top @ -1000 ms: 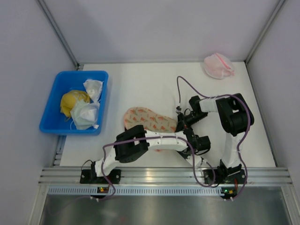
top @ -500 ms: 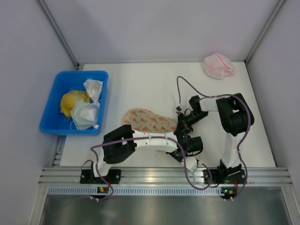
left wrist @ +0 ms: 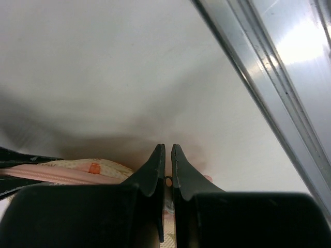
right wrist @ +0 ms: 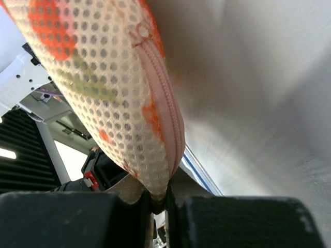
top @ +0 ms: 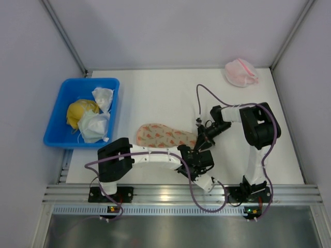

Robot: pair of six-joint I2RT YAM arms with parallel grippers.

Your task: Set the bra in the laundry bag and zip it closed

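Just changed: the left arm [top: 155,154] has folded back toward its own side, and the left gripper [left wrist: 168,150] has slid leftward along the near side of the bag [top: 163,134].
Held steady: the right gripper [right wrist: 161,194] has kept its place at the bag's right end; the bin [top: 83,80] and the pink bundle [top: 241,72] have not moved.
Bag: lies flat on the table [top: 155,98], stretching off to the left from the two grippers, and looks about as long as a second ago.
Left gripper: fingers nearly together, with a small ring in the slit between them, most likely the pull [left wrist: 168,181].
Right gripper: clamped narrow on the tip of the bag, mesh bulging out above the fingers.
Zipper [right wrist: 164,98]: the stretch that runs down to the right fingers is meshed shut; the rest is hidden under the left arm.
Bra: not visible in any view; judged to be inside the bag already.
Meaning: this reads as the zip stroke under way, one end anchored while the other gripper drags the pull; placing looks done, closing not yet confirmed.
Risk: the pull could slip from so thin a pinch, or the mesh could bunch ahead of it.
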